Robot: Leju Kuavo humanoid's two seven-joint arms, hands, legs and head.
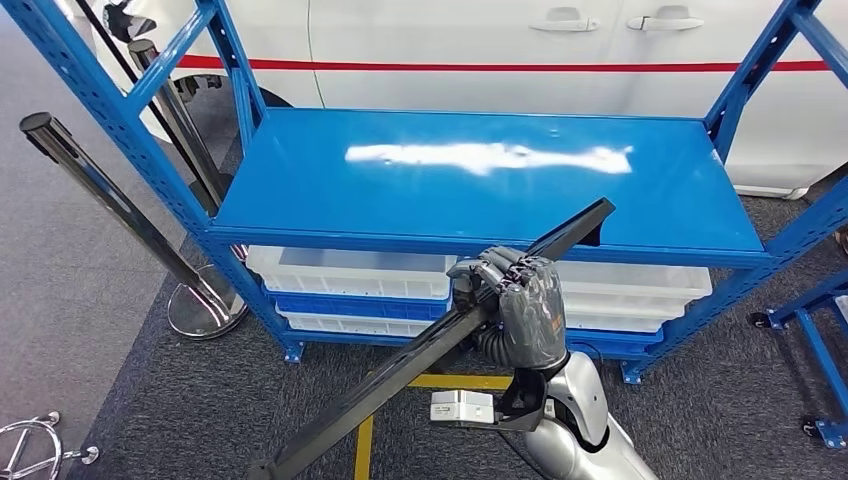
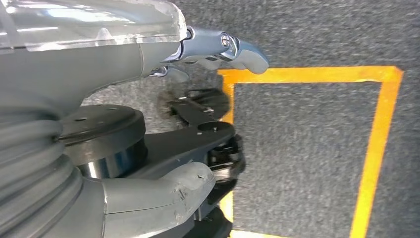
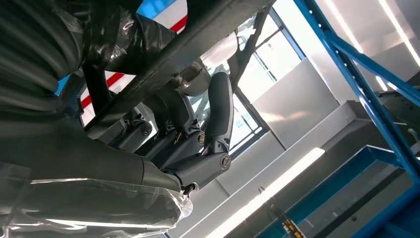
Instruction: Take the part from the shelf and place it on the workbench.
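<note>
The part (image 1: pixel 380 390) is a long black strip, held slanting from the shelf's front edge down toward the floor at lower left. My right hand (image 1: pixel 515 300) grips it near its upper third, just in front of the blue shelf (image 1: pixel 480 170), whose top board is bare. In the right wrist view the strip (image 3: pixel 198 34) crosses the hand with the dark fingers (image 3: pixel 218 114) wrapped round it. My left hand (image 2: pixel 163 59) hangs over the grey carpet, fingers apart and holding nothing.
White bins (image 1: pixel 350 270) sit on the shelf's lower level. Black stanchion posts (image 1: pixel 110 200) with a chrome base (image 1: pixel 205 305) stand to the left. A white car (image 1: pixel 500 40) is behind the shelf. Yellow tape (image 1: pixel 365 430) marks the carpet. Another blue frame (image 1: pixel 810 340) stands at the right.
</note>
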